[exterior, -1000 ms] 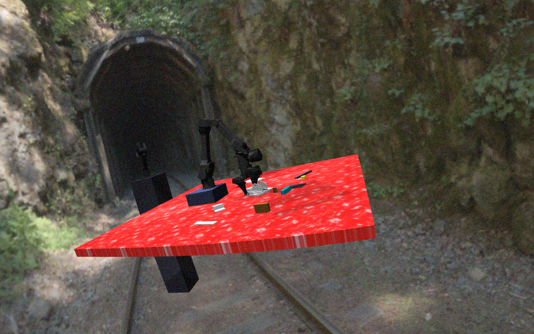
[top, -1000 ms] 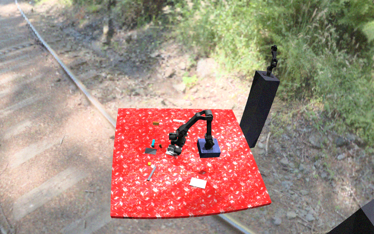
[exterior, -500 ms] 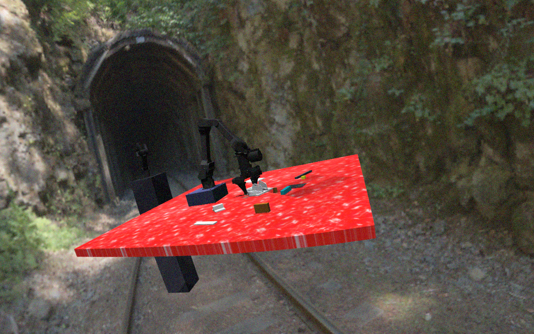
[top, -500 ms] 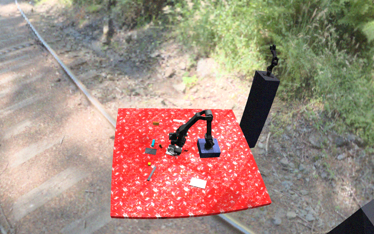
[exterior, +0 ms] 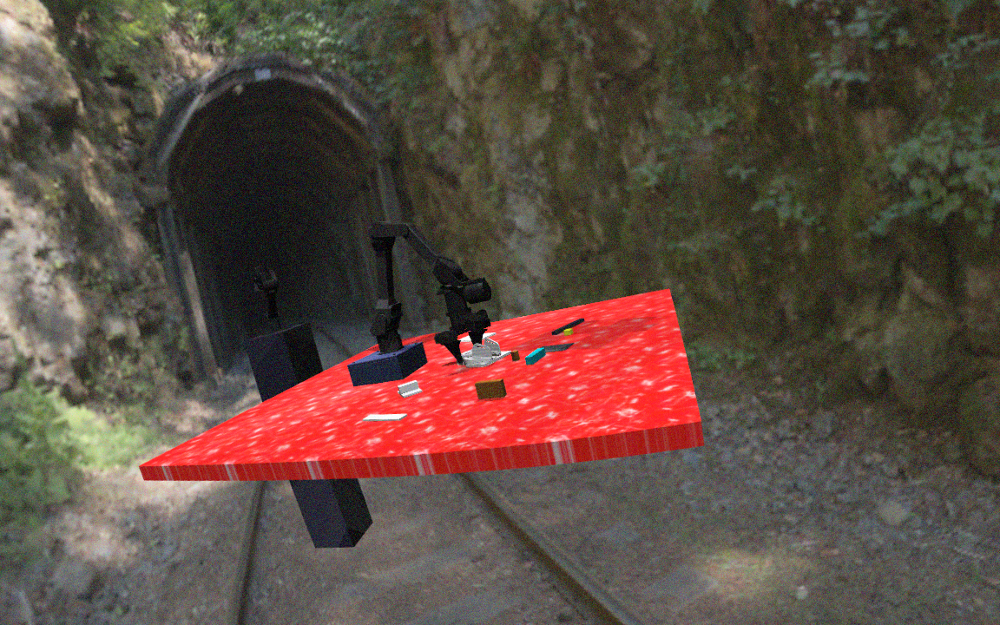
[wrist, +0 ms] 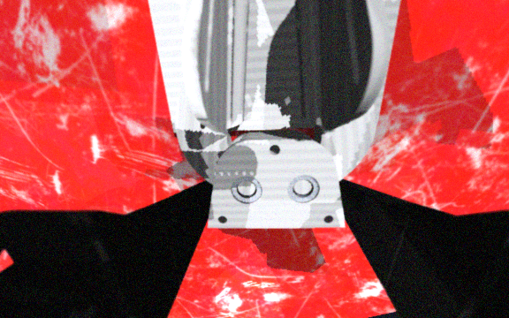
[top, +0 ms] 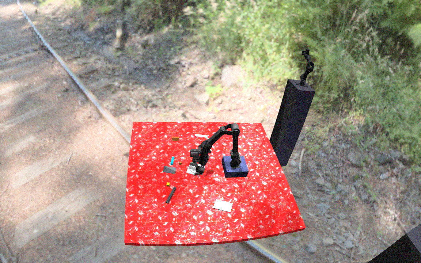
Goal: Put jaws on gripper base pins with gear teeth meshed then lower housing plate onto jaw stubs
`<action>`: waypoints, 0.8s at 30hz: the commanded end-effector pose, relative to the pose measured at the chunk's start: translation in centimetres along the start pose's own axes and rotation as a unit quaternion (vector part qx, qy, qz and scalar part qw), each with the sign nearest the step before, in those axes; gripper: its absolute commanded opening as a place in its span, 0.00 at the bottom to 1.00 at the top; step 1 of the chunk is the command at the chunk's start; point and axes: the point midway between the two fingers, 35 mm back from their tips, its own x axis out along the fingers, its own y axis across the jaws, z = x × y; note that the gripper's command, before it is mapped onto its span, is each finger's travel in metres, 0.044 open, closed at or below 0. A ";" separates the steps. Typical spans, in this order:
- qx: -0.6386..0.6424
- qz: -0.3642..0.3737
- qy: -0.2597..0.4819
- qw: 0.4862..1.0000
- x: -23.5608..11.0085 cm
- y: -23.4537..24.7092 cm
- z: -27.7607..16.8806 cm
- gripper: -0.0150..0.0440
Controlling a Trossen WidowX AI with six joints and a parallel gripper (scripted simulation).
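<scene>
The white gripper base [top: 188,171] [wrist: 177,66] lies flat on the table. Two upright pale jaws [wrist: 219,66] [wrist: 343,66] stand side by side on it. The white housing plate [wrist: 274,177] covers their near ends in the wrist view. A round stub end shows inside each of its two ringed holes, and it looks level. My gripper [top: 197,170] [exterior: 470,353] [wrist: 272,185] is shut on the housing plate, one black finger at each side edge. The gear teeth and pins are hidden beneath the plate.
A cyan block [top: 172,160] [exterior: 535,356], a small brown cube [top: 180,163] and a grey plate [top: 169,169] lie beyond the base. A yellow cube [top: 167,184], dark bar [top: 170,195], white plate [top: 223,205], brown block [exterior: 490,388] and white stepped piece [exterior: 409,388] lie farther around.
</scene>
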 end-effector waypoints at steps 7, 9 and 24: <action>0.000 0.000 0.000 1.000 0.0 0.0 0.0 1.00; 0.000 0.000 0.000 1.000 0.0 0.0 0.0 1.00; 0.002 0.001 0.000 1.000 -5.7 0.1 0.1 1.00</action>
